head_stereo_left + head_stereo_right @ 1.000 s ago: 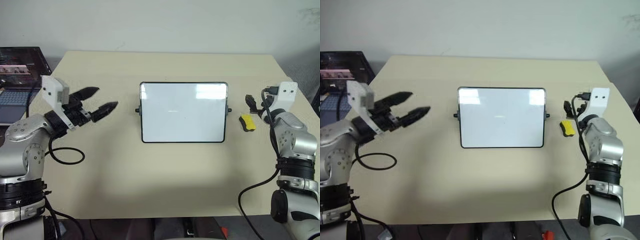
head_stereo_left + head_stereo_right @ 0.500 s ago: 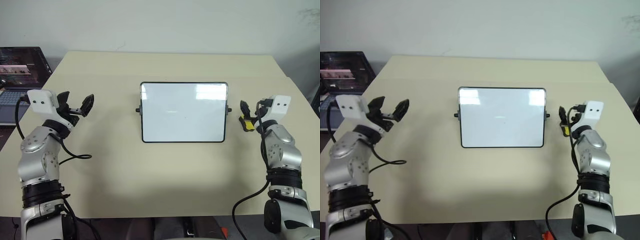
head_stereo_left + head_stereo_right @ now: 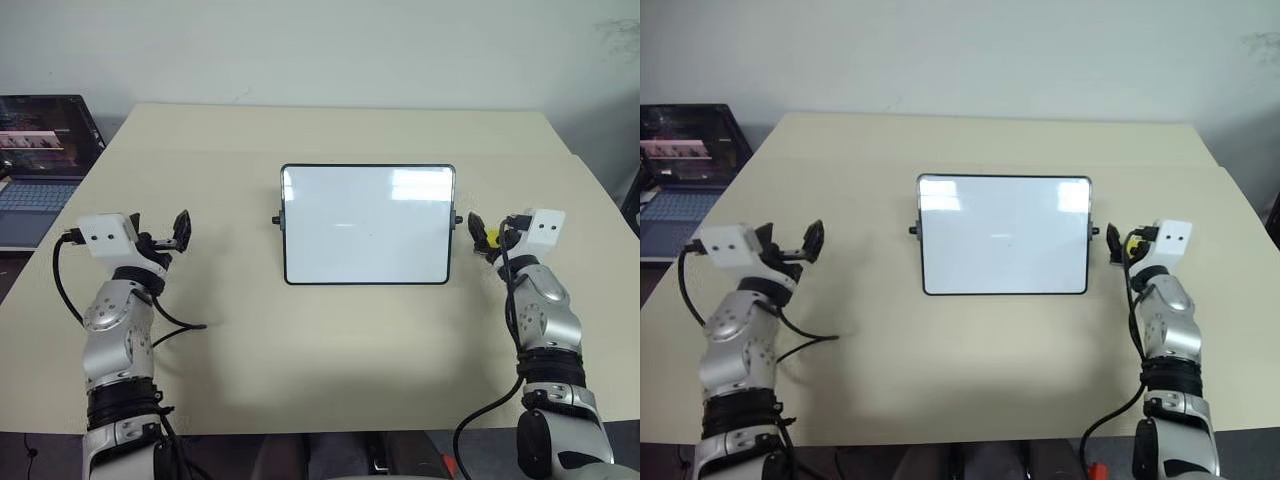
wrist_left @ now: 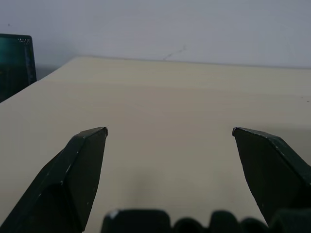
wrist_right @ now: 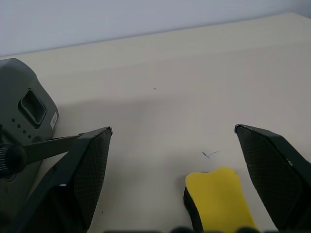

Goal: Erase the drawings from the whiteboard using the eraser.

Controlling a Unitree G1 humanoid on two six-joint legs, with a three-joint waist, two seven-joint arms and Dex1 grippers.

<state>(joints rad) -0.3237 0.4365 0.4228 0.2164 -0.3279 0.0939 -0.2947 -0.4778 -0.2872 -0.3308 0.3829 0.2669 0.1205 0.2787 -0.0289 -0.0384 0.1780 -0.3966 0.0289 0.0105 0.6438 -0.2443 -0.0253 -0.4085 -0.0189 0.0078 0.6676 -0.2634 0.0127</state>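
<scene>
From the head views, we see the whiteboard point(image 3: 367, 224) mid-table, apparently clean; no drawings discernible. Left wrist: left gripper point(image 4: 170, 133) spread wide over bare table point(image 4: 165, 97). Right wrist: right gripper point(image 5: 173, 130) agape, eraser point(image 5: 217, 196) lying between its fingers, ungrasped. Judgement: erasing looks finished.

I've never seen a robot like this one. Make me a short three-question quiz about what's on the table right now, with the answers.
1. True or false: the whiteboard lies flat on the table.
2. Which gripper is nearest the eraser? A) left gripper B) right gripper C) both equally
3. Fill in: the eraser lies between the open fingers of the right gripper and is ____ in colour.

Key
1. False: it stands propped up, its white face free of visible marks.
2. B: the left gripper is open over bare table, on the board's far side.
3. Yellow. The fingers are spread on either side of it, not closed on it.
</scene>
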